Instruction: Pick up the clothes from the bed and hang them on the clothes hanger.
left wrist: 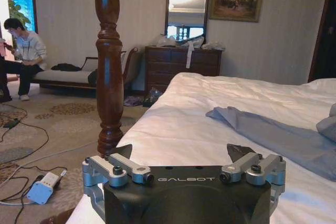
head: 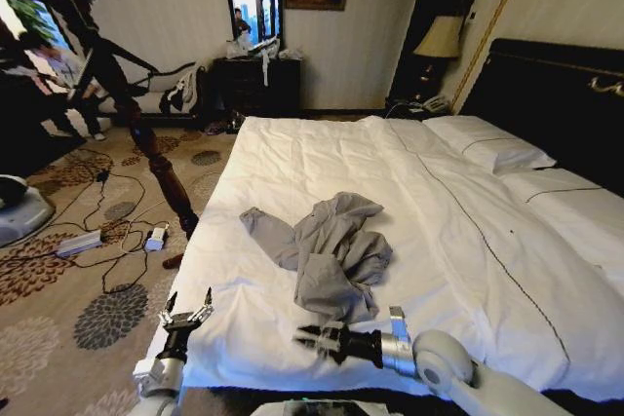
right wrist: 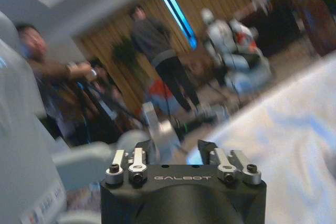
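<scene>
The shirt lies crumpled on the near-left part of the bed, 1 sleeve trailing left. It looks thin, light and floppy, so it will likely sag and slide; the bunched folds near its middle or the collar seem the surest hold. The right gripper hovers just near it, fingers parted. The left gripper waits at the bed's near-left corner, fingers spread.
</scene>
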Robot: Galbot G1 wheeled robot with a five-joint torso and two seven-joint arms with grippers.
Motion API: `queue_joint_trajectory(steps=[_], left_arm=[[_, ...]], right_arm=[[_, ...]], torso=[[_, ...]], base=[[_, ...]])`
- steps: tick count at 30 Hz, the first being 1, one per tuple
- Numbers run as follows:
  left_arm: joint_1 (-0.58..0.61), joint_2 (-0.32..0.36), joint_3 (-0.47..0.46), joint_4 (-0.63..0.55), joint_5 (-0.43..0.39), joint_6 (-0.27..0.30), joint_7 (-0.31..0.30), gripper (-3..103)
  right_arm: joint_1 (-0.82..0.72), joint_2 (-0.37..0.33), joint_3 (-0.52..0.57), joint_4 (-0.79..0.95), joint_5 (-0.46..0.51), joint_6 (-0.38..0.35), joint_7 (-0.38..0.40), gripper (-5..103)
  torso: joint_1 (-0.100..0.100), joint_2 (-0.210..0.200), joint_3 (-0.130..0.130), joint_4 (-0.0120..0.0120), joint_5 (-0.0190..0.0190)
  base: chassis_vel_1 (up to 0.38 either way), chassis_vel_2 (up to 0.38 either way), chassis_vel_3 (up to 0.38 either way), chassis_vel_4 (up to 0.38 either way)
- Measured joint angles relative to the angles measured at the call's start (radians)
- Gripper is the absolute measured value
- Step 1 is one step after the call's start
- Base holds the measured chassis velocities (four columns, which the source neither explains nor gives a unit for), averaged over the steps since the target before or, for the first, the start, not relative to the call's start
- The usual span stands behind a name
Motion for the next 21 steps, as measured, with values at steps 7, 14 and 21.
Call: queue_joint_trajectory(steps=[7,14,21], left_arm=[[0.011,-0.001,-0.003,-0.008,0.003,-0.002,-0.003,100],[0.02,-0.003,-0.002,-0.024,0.016,0.006,-0.006,100],[0.036,-0.005,-0.015,-0.031,0.018,0.01,-0.009,100]], right_arm=[[0.186,0.079,-0.001,-0.012,0.317,0.108,0.476,71],[0.387,0.183,-0.004,-0.243,0.447,0.029,0.97,99],[0.505,0.284,-0.007,-0.439,0.444,0.005,0.997,100]], torso=[[0.0,0.0,0.0,0.0002,0.0001],[0.0,0.0,0.0,-0.0003,0.0002],[0.0,0.0,0.0,0.0,0.0002]], base=[[0.0,0.0,0.0,0.0],[0.0,0.0,0.0,0.0],[0.0,0.0,0.0,0.0]])
